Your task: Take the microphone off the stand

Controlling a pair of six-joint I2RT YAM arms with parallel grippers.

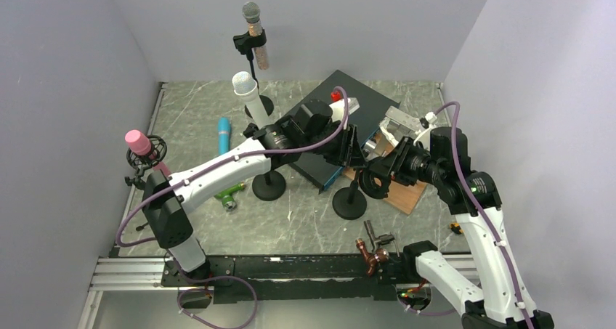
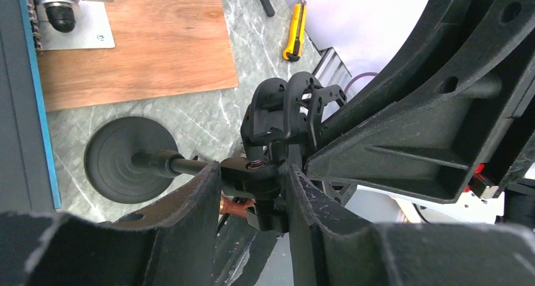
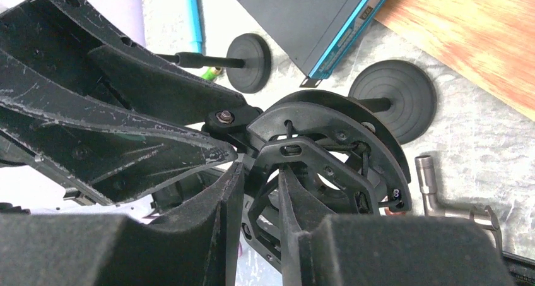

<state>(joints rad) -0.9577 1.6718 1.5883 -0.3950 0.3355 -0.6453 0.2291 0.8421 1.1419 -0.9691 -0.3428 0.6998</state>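
A black stand [image 1: 350, 203] with a round base stands mid-table and carries a black ring-shaped shock mount [image 1: 375, 184]. No microphone shows inside this mount. My left gripper [image 1: 354, 153] is shut on the stand's swivel joint [image 2: 252, 172] just under the mount [image 2: 287, 109]. My right gripper [image 1: 379, 171] comes from the right and is shut on a bar of the mount's inner cage [image 3: 296, 153]. Other microphones sit in stands: a white one [image 1: 245, 88], a grey-headed one [image 1: 251, 13] at the back and a pink one [image 1: 136, 140] at the left.
A blue microphone [image 1: 224, 135] lies loose on the table. A dark flat box [image 1: 341, 118] and a wooden board [image 1: 403, 192] lie behind the stand. A second stand base [image 1: 269, 186] is close on the left. A copper pipe fitting [image 1: 370, 256] and a yellow knife [image 2: 293, 40] lie near the front edge.
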